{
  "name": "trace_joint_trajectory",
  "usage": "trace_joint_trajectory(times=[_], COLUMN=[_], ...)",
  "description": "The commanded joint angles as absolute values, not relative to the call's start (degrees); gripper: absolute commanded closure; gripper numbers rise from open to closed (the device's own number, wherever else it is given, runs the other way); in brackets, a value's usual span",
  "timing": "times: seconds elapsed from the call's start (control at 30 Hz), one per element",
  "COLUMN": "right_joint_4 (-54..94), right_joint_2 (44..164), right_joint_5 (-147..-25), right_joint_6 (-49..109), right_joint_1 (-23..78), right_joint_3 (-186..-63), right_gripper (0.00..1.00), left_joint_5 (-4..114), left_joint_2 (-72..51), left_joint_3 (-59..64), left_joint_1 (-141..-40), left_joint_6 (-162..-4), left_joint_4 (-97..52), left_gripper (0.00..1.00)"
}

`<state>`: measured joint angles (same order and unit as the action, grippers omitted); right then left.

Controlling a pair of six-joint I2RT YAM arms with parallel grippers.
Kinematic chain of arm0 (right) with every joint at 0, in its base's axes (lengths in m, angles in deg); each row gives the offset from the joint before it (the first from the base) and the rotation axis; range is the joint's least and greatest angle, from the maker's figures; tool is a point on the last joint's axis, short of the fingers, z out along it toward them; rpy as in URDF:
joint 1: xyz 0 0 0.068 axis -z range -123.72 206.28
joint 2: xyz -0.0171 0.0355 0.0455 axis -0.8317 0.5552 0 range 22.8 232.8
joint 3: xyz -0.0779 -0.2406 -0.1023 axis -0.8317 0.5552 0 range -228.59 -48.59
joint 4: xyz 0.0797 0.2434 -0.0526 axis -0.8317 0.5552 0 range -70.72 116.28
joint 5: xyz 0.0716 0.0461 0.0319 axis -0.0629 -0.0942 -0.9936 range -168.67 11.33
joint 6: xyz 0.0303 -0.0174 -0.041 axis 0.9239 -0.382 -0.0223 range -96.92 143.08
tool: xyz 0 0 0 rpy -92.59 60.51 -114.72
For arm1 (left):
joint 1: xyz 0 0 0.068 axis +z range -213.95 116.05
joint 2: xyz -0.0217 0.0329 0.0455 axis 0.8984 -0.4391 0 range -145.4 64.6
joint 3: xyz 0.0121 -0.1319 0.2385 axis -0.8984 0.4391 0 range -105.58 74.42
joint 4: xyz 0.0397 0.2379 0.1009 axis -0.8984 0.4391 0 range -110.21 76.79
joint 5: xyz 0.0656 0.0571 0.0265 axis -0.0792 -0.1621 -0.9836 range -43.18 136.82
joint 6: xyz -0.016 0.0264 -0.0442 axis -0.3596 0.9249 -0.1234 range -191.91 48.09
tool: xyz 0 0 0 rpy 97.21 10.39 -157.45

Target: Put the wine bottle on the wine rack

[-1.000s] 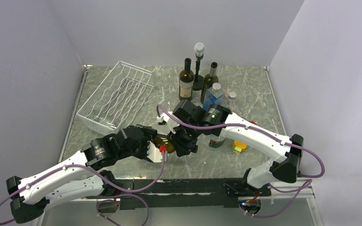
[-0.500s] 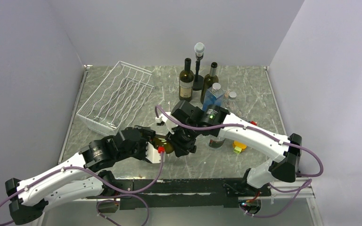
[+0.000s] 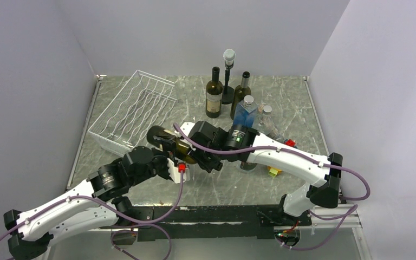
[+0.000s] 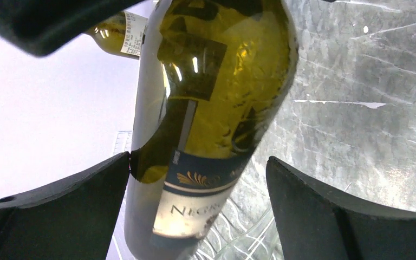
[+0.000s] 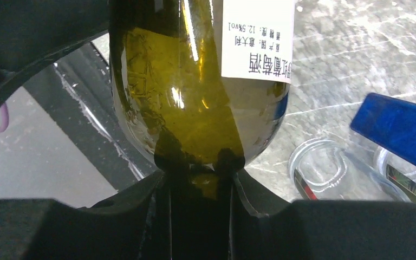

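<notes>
The wine bottle [image 3: 169,143] is olive-green glass with a dark blue and cream label. It hangs tilted above the table, base toward the white wire wine rack [image 3: 135,111]. My right gripper [image 3: 206,157] is shut on its neck; in the right wrist view [image 5: 200,184] the fingers clamp the neck under the bottle's shoulder [image 5: 195,108]. My left gripper [image 3: 169,157] is open around the bottle's body. In the left wrist view [image 4: 197,162] the bottle [image 4: 216,108] passes between the spread fingers, touching or nearly touching the left one. The rack's wires [image 4: 249,238] show beneath.
Two dark upright bottles [image 3: 213,92] [image 3: 241,95] and a black stand with a white top [image 3: 228,76] are at the back. A blue bottle [image 3: 245,111], clear glass [image 3: 267,116] and yellow-green piece [image 3: 274,169] sit around my right arm.
The right gripper has carried the bottle a little toward the back. The left arm has drawn back a little and its fingers stand apart around the bottle.
</notes>
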<state>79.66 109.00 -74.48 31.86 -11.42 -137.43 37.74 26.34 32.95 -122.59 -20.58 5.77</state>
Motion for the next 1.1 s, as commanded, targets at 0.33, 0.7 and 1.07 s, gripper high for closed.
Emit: trace_joint_trajectory(times=[0.33, 0.7, 1.07], right_joint_4=[67.22, 55.23, 44.36], right_joint_2=[102.79, 105.16, 114.89], right_joint_5=[-72.66, -81.86, -88.58], right_joint_6=[36.37, 33.9, 31.74], right_joint_1=[-5.21, 2.83, 2.93], right_joint_3=[-131.38, -122.03, -121.09], right_gripper=[1.0, 1.0, 1.0], left_joint_5=[36.51, 39.13, 31.32], left_joint_2=[33.58, 35.87, 26.37], left_joint_3=[31.27, 27.61, 16.37], left_joint_1=[-122.67, -122.66, -122.67], left_joint_6=[-27.7, -44.77, -73.01], left_joint_4=[8.79, 0.06, -3.82], left_gripper=[0.01, 0.01, 0.01])
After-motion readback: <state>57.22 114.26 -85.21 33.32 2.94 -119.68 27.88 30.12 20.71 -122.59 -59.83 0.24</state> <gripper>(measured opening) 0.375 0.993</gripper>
